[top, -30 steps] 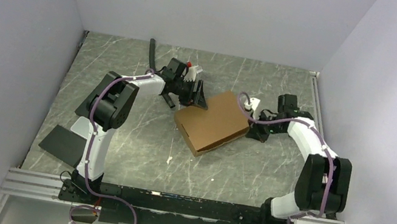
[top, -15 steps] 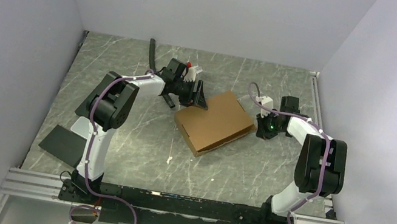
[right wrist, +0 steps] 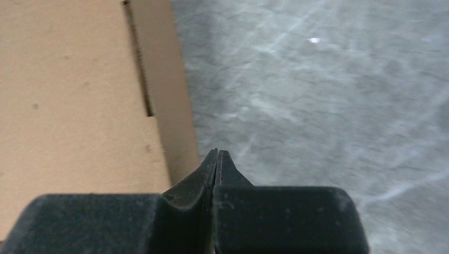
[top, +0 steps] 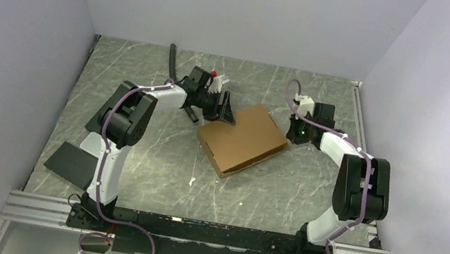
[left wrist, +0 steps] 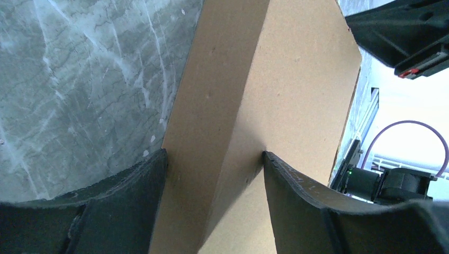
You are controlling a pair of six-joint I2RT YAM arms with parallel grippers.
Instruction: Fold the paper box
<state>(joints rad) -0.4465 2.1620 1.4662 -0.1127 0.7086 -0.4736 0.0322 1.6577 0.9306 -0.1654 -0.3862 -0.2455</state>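
Watching the overhead view, I see the box (top: 242, 140) lying mid-worktop (top: 155, 150), turned at an angle, with its lid down so it reads as a shallow closed mailer. My left gripper (top: 222, 109) straddles its far-left edge. On the left wrist camera the jaws stand wide, one finger (left wrist: 132, 190) against the side wall and the other on the top face, so I take it as a hold on the cardboard. My right gripper (right wrist: 217, 153) is pinched fully together with nothing in it, its tip just beside the box's right side wall. I cannot tell whether it touches.

My worry is the slit (right wrist: 138, 58) along that right wall. I judge that a tab there may not be fully seated, and the lid could spring up once the left gripper lets go. A push from the closed right tip could also swing the box around the held edge, or dent the wall. Squeezing harder on the left could crush that edge.
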